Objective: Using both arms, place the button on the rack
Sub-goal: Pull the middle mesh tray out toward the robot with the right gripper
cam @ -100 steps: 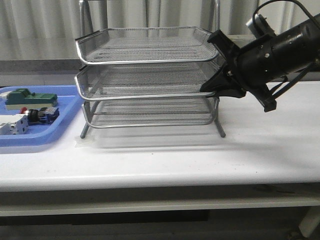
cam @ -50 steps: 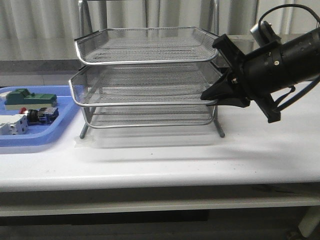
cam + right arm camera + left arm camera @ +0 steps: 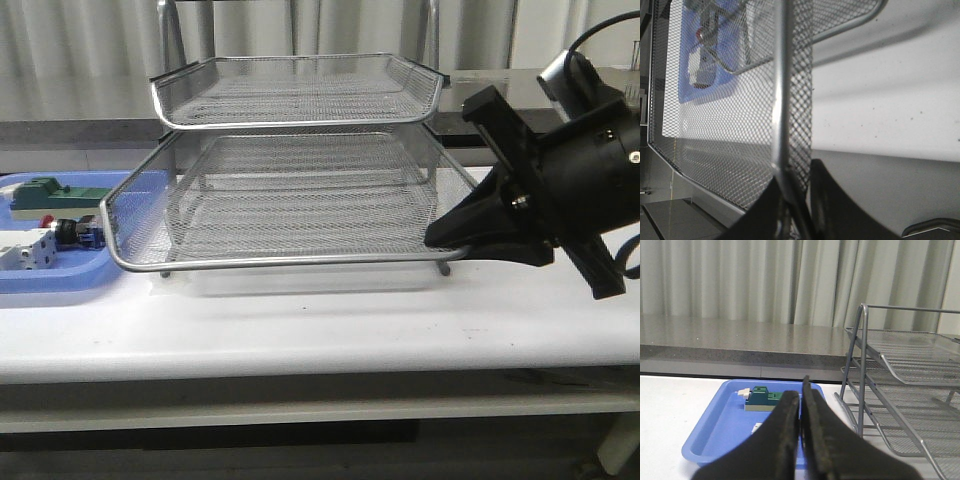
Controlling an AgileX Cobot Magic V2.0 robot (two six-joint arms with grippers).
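Front view: the right gripper (image 3: 450, 237) has its fingers pinched on the right rim of the rack (image 3: 300, 150)'s middle tray, which stands slid well out over the counter (image 3: 320, 320); the button (image 3: 68, 232) lies far across from those fingers in the blue tray (image 3: 40, 280).

Left wrist view: the left gripper (image 3: 801, 400) is clenched on nothing, the blue tray just beyond its fingertips.

Right wrist view: rim clamped between the fingers.

Tray opened; picking and placing remain.

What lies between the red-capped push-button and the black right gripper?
In the front view, the pulled-out silver wire-mesh middle tray spans from button to right gripper.
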